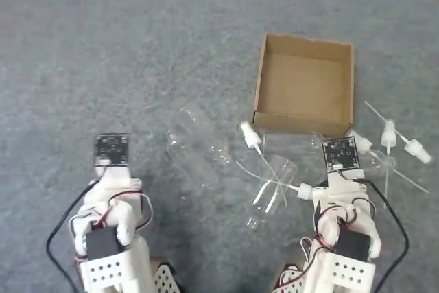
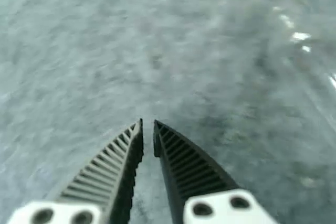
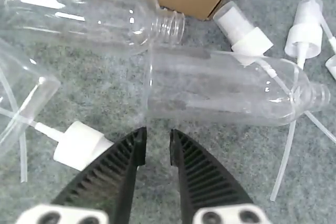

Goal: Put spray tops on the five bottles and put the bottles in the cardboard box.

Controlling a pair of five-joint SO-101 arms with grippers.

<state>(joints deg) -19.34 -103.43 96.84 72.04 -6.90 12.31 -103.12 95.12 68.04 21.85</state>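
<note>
The open cardboard box (image 1: pixel 305 84) stands at the back right, with nothing in it. Several clear bottles lie capless on the grey carpet: two (image 1: pixel 199 145) in the middle, one (image 1: pixel 271 190) nearer the right arm, one (image 3: pixel 89 14) along the box's front wall and one (image 3: pixel 220 90) just ahead of my right gripper (image 3: pixel 157 135). That gripper is open by a narrow gap and holds nothing. A white spray top (image 3: pixel 79 145) lies beside its fingers. My left gripper (image 2: pixel 148 129) hangs slightly open over bare carpet.
More white spray tops with long dip tubes lie right of the box's front corner (image 1: pixel 389 135), (image 1: pixel 417 149), and one (image 1: pixel 250 135) lies in front of the box. Bare carpet stretches around the left arm (image 1: pixel 112 150) and to the back left.
</note>
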